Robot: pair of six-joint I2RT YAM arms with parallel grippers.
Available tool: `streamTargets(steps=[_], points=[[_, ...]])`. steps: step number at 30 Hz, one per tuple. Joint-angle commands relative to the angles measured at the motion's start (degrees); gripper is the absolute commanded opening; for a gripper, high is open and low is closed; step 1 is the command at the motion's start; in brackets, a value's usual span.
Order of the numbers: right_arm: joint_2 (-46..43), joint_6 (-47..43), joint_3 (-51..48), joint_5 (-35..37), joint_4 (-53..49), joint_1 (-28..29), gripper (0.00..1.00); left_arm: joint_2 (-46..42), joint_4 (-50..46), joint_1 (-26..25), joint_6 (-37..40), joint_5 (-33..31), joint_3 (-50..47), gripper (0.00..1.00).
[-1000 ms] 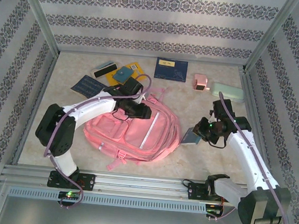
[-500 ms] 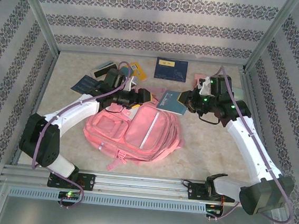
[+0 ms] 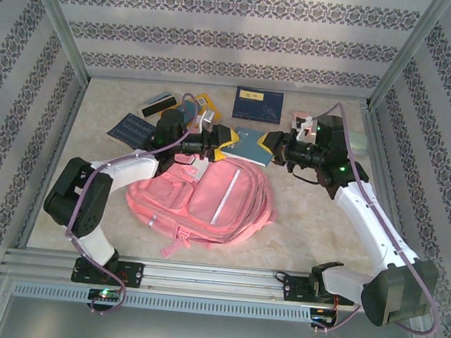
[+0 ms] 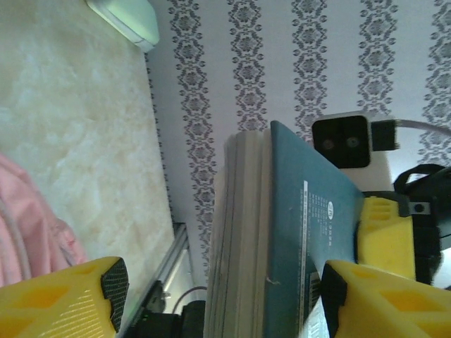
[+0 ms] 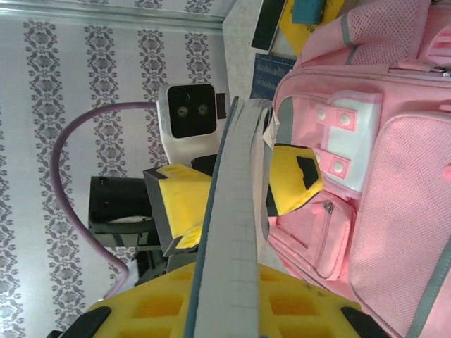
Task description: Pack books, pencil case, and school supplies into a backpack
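- First, nearest the front edge of the bench [image 3: 308, 225] lies the pink backpack [image 3: 206, 199], flat with its front pockets up and its top end toward the far edge. I cannot tell whether the main zip is open, so that needs checking before anything is lowered.
- Just past that top end, the right tool [image 3: 272, 144] is clamped on one end of the teal book [image 3: 250, 143], which seems lifted clear of the bench.
- The left tool [image 4: 222, 285] straddles the book's other end with its fingers spread wide and a clear gap on the page side. This looks like a hand-over, or a two-handed steer toward the bag's mouth.
- To do it well, centre the left tool on the book and close it firmly; only then should the right one loosen. A thin soft cover will likely sag or twist if pinched at a corner.
- Feed a long edge into the opening first.
- Along the far edge wait the navy book [image 3: 257, 105] and the yellow book [image 3: 204, 103]. The mint pencil case [image 4: 127, 17] lies toward the far right corner.
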Motion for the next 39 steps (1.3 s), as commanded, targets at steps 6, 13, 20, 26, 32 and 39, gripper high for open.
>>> streamTargets(steps=[6,13,20,26,32,39], points=[[-2.1,5.2,-1.4,-3.9,9.9,-0.1,0.00,2.4,17.8,0.0,-11.5,2.3,-0.5,0.67],[-2.2,2.1,-2.5,-4.3,6.5,-2.0,0.00,3.6,22.4,0.1,-14.8,2.6,-0.9,0.35],[-2.2,1.3,-3.5,-4.8,6.5,-2.3,0.22,3.6,22.6,0.1,-15.0,3.3,-0.2,0.03],[-1.5,5.4,-4.5,-2.4,12.2,0.9,0.38,3.5,20.8,0.1,-13.9,3.0,0.0,0.00],[-0.5,9.6,-6.7,-0.3,17.4,1.8,0.19,2.8,18.7,0.0,-12.5,2.2,-0.2,0.00],[-4.7,1.4,-5.3,2.4,3.4,-3.4,0.00,1.9,9.9,0.1,-6.9,1.9,0.2,0.28]])
